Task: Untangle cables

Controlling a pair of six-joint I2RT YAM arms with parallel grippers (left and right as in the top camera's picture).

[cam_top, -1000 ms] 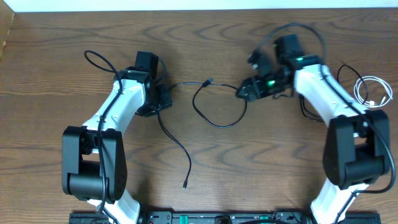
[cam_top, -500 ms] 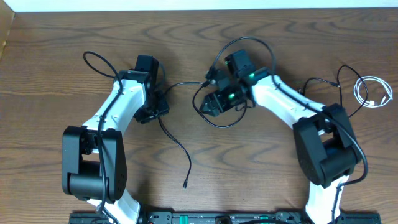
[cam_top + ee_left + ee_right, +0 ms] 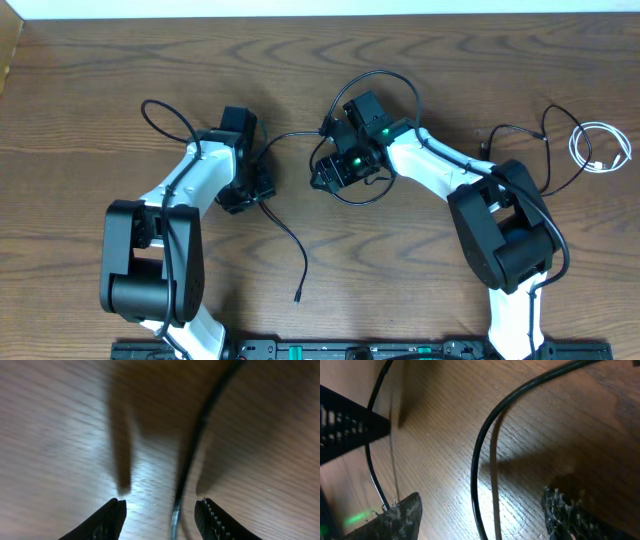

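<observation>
A long black cable [image 3: 287,238] runs from a plug near the front, up past my left gripper [image 3: 246,192], then right toward a black cable loop [image 3: 352,201] at the table's middle. In the left wrist view my left gripper [image 3: 160,515] is open, and the black cable [image 3: 192,445] lies on the wood between its fingers, nearer the right one. My right gripper [image 3: 330,172] is over the loop's left side. In the right wrist view it [image 3: 480,520] is open, with the black cable [image 3: 479,445] between its fingers. A short white cable [image 3: 600,150] lies coiled at the far right.
Another thin black cord [image 3: 546,165] curves beyond the right arm's elbow, near the white coil. Thicker black cords arc over each arm. The wooden table's far edge [image 3: 300,17] meets a white wall. A black rail lies along the front edge.
My right arm swung left, from the loop's right side to its left side, and lowered over it. My left gripper slid slightly down along the cable.
</observation>
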